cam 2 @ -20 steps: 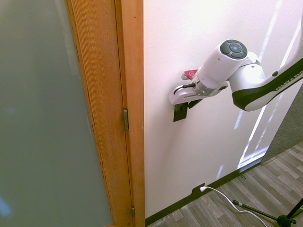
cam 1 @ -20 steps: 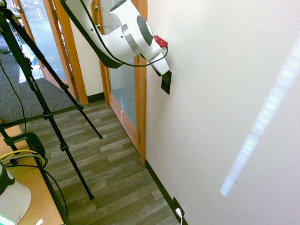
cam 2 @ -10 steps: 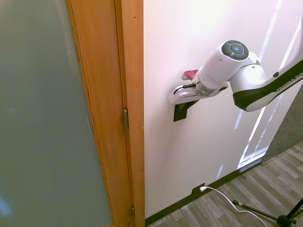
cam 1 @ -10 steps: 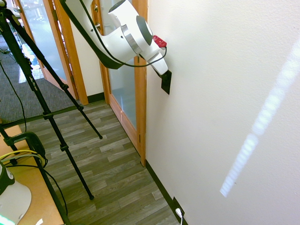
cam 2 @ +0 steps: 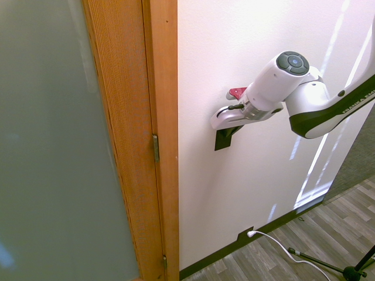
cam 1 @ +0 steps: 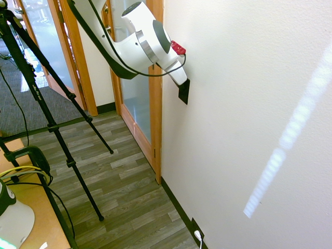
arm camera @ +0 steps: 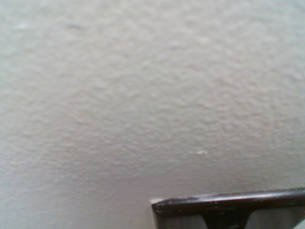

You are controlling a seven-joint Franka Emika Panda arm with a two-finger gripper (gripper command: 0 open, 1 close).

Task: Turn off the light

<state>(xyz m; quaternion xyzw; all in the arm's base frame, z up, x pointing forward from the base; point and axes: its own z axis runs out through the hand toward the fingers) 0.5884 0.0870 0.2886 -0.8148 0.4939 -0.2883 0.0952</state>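
No lamp is in view. The light's switch is a small black plate [cam 1: 183, 93] on the white wall, just right of the wooden door frame, and it also shows from the other side [cam 2: 221, 141]. My gripper [cam 1: 182, 83] points into the wall at the plate's upper edge, shut, with nothing held; the dark fingers [cam 2: 234, 130] sit just over the plate's top corner. The wrist view shows rough white wall, with the switch plate's dark edge [arm camera: 228, 202] along its bottom.
The wooden door frame [cam 1: 155, 104] with a frosted glass door stands close to the switch. Low on the wall, a black outlet plate with a white plug [cam 1: 196, 232] sits at the baseboard. A pale dashed streak of brightness [cam 1: 290, 135] crosses the wall.
The wrist has stayed in place by the wall. The hand stays at the top of the switch plate, and the gripper has closed.
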